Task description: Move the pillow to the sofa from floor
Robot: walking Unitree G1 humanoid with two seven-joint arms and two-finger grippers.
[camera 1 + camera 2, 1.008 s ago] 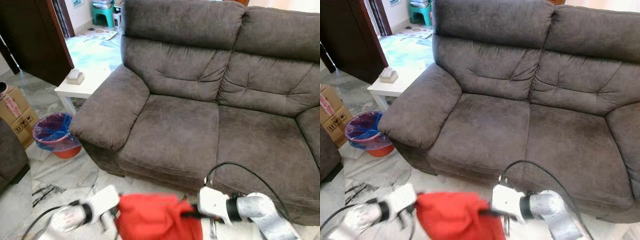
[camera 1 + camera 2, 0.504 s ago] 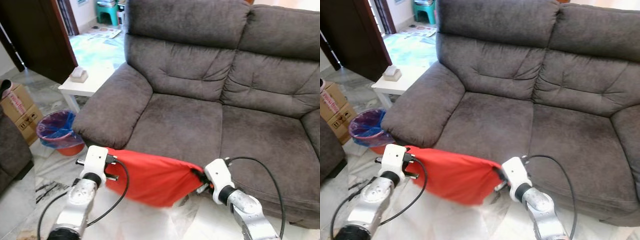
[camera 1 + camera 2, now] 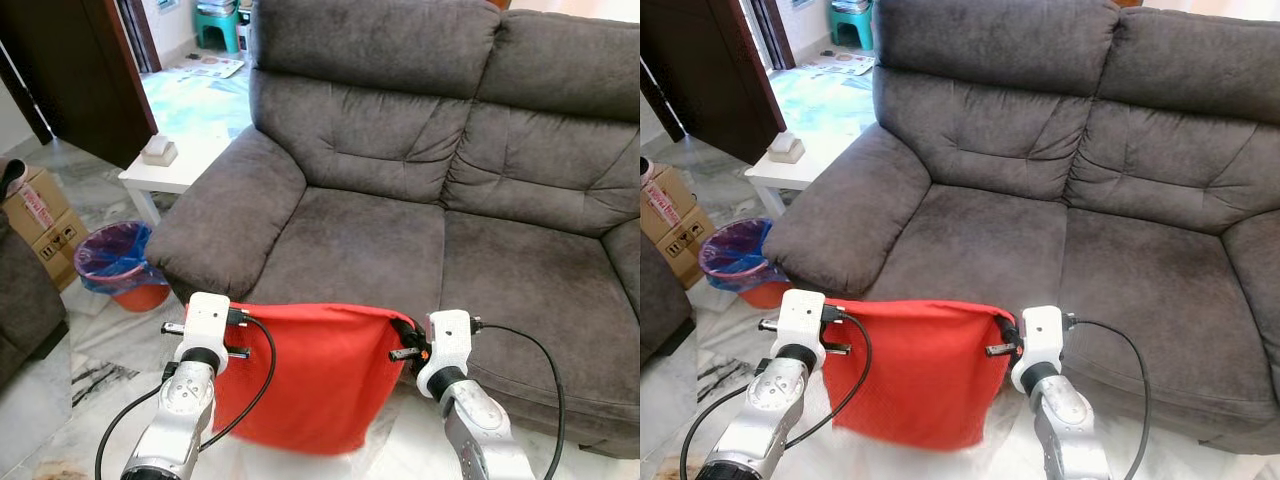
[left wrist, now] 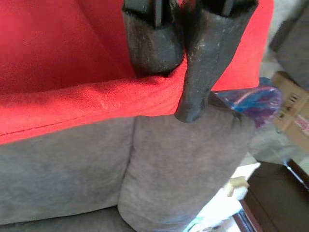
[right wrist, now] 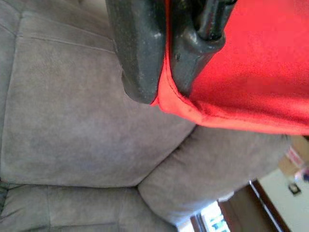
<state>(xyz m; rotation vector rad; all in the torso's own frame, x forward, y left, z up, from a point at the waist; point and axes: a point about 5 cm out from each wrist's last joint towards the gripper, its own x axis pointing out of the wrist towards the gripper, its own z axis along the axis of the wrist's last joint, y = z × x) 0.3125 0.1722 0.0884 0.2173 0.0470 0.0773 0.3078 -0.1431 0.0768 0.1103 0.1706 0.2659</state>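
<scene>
Now red pillow before sofa, corners pinched by left gripper and right gripper, fingertips partly hidden.

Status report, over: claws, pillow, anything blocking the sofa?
Left claw and right claw shut on red pillow, one top corner each. Pillow hangs off the floor before the grey sofa. Seat cushions bare.

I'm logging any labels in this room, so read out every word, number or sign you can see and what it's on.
Cardboard box: red print along the side and small black handling symbols, too blurred to read.
Papers on the floor behind the sofa: coloured print, too small to read.
Red pillow, white table, bin: no text.
</scene>
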